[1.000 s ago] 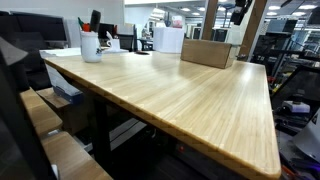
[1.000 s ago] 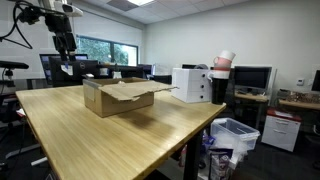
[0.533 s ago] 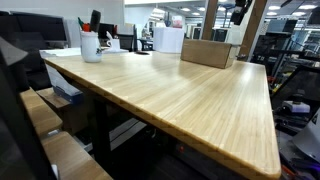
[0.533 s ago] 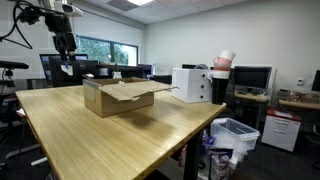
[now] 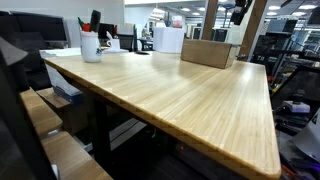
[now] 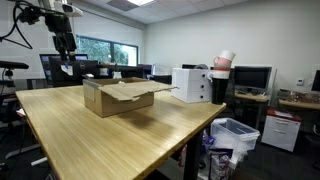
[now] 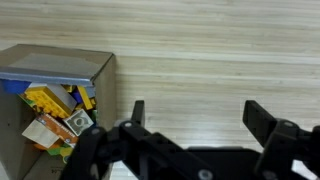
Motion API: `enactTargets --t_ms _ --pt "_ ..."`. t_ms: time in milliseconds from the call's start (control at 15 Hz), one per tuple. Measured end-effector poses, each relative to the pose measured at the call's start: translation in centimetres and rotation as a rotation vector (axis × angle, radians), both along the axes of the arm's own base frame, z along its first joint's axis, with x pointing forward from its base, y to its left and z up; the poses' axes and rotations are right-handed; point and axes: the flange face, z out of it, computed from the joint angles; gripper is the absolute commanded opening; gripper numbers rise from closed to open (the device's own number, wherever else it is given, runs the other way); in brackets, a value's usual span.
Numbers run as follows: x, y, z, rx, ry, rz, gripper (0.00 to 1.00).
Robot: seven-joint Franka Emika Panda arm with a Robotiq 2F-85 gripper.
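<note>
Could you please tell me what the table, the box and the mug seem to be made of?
Table: light wood, perhaps bamboo laminate, with a smooth satin finish; long, fine grain strips and a soft sheen show.
Box: plain brown cardboard, matte; its thin flaps are folded outward.
Mug: white, probably ceramic or plastic; too small to tell which.

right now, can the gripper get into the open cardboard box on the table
Probably yes. The gripper hangs open above the table, off to one side of the cardboard box. Its flaps are folded out and nothing stands in between, so the way looks free.
</note>
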Motion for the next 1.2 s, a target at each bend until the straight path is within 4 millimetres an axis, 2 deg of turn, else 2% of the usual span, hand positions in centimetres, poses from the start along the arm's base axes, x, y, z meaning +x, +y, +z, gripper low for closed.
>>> enactTargets --t_ms 400,600,867,1200 --pt "0.1 -0.1 0.1 -0.001 -0.009 -0.001 1.0" --pt "1.7 -1.8 0.8 -0.015 -0.086 -0.038 1.0" --pt "4.7 -5.0 1.3 -0.048 -0.157 -0.111 1.0" --pt "7.6 -7.9 0.3 -0.13 -0.134 -0.213 1.0"
